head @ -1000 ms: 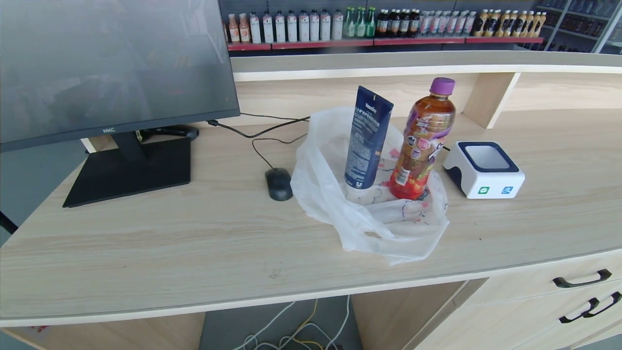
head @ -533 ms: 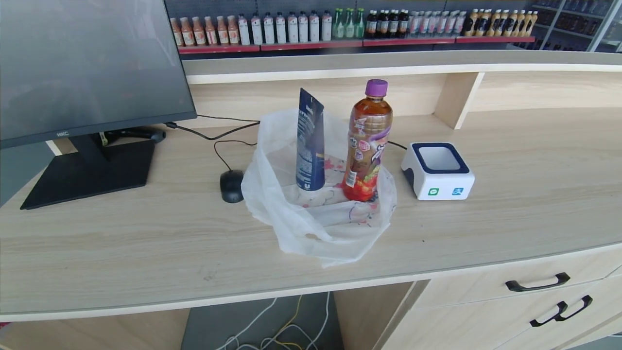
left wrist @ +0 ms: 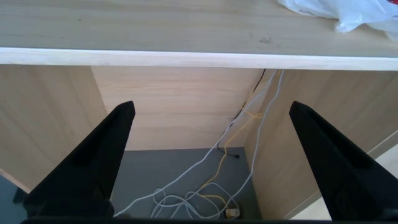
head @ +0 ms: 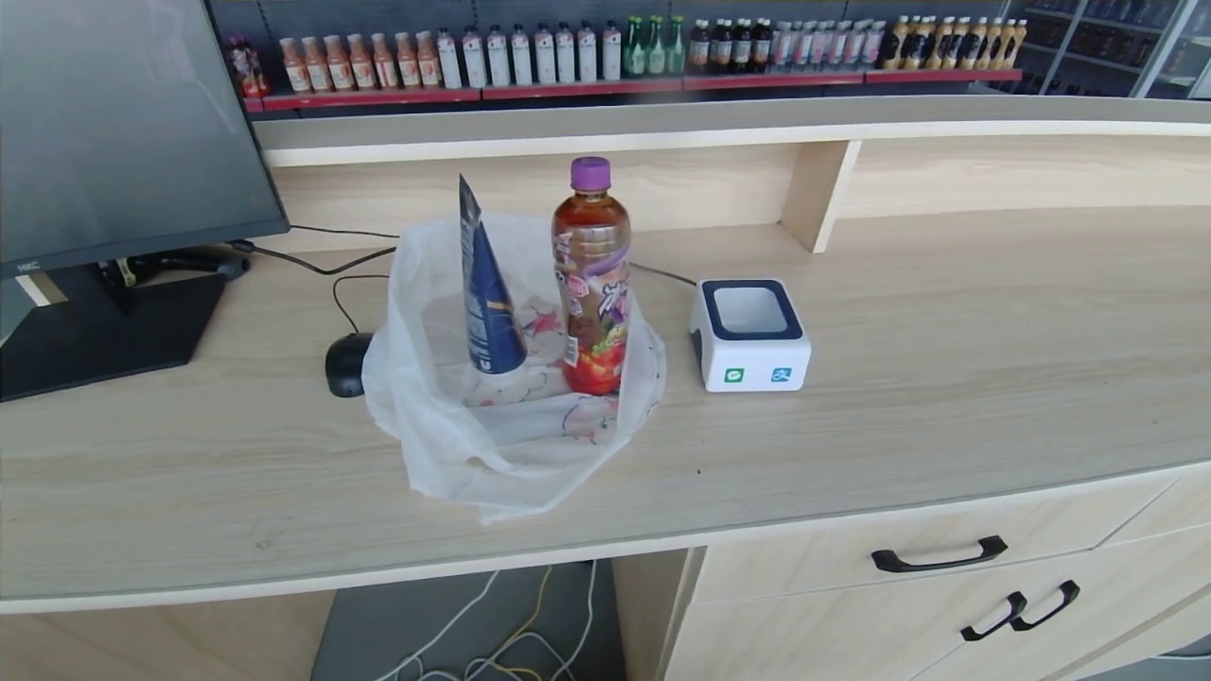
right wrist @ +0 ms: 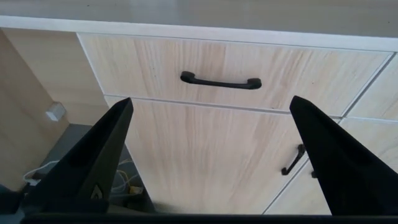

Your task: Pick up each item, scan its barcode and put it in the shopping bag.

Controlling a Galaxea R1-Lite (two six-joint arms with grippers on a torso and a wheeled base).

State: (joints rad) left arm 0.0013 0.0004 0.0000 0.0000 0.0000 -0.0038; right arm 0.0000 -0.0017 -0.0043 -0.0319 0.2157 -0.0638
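Observation:
A translucent white shopping bag [head: 445,445] lies open on the wooden counter [head: 899,426]. Inside it stand a dark blue tube [head: 487,303] and a tea bottle [head: 592,284] with a purple cap, both upright. A white barcode scanner [head: 749,336] with a dark blue rim sits just right of the bag. My left gripper [left wrist: 211,162] is open below the counter's front edge, facing the cable gap, with a corner of the bag [left wrist: 360,14] above it. My right gripper [right wrist: 208,162] is open in front of a drawer [right wrist: 221,81], holding nothing.
A black monitor [head: 114,123] on its stand fills the counter's left end, with a black mouse [head: 345,364] and cables beside the bag. A raised shelf ledge [head: 662,123] runs along the back. Drawers with black handles [head: 938,556] sit under the right side.
The whole head picture has shifted left, so the camera has moved sideways to the right. The bag, tube, bottle and scanner keep their places on the counter.

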